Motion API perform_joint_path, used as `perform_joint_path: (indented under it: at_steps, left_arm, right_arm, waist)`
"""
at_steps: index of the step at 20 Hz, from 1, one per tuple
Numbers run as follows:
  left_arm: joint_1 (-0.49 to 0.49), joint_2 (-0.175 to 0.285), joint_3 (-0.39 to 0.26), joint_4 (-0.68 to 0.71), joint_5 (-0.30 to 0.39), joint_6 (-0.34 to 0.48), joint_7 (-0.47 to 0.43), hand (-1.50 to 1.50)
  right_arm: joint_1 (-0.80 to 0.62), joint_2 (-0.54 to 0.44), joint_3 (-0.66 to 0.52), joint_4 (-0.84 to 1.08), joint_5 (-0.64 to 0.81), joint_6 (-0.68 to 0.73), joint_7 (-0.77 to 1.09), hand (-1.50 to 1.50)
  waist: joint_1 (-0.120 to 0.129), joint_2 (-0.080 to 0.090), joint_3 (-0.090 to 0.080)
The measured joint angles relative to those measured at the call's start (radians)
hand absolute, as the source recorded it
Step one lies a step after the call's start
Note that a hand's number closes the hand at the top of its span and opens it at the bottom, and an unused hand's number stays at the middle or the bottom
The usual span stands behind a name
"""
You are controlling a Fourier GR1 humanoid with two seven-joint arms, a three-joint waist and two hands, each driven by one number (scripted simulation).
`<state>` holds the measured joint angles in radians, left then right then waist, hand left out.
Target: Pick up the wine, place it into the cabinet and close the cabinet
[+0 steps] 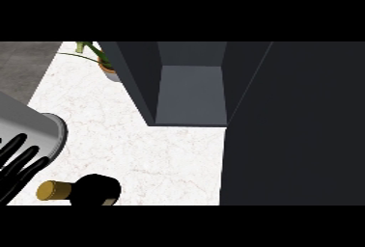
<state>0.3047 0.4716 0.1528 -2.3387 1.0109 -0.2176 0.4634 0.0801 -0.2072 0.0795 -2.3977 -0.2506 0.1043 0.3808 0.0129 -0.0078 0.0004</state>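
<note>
The wine bottle (89, 189) lies near the view's lower edge on the white marbled counter (143, 140); its body is black and its gold cap points left. At the lower left my left hand (18, 164) shows with straight black fingers raised, resting just left of the bottle's cap and apart from it. A grey, round-based object comes in from the left edge. The dark cabinet (189, 91) stands open at the top middle, showing a grey inner shelf. Its door (292, 125) is swung out and fills the right side. My right hand does not show.
A potted green plant (103, 60) stands at the counter's far edge, just left of the cabinet. Grey floor (25, 62) lies beyond the counter's left edge. Bare counter stretches between the bottle and the cabinet's opening.
</note>
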Motion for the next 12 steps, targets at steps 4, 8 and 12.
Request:
perform_joint_path:
  at_steps: [4,8,12]
  left_arm:
    - [-0.028,0.045,0.122,0.002,0.150,0.001,0.037,-1.50]
    - [-0.013,0.072,0.252,-0.022,0.296,-0.013,0.081,-1.50]
    - [-0.052,0.100,0.331,0.024,0.364,-0.018,0.125,-1.50]
  right_arm:
    - [-0.034,-0.002,-0.002,-0.007,0.002,-0.021,0.040,-1.50]
    - [-0.035,-0.007,-0.018,-0.014,0.002,-0.019,0.055,-1.50]
    - [-0.044,-0.004,-0.031,-0.014,0.003,-0.011,0.058,-1.50]
  waist:
    - [-0.002,0.001,-0.001]
    - [-0.005,0.001,-0.001]
    - [-0.011,0.004,0.000]
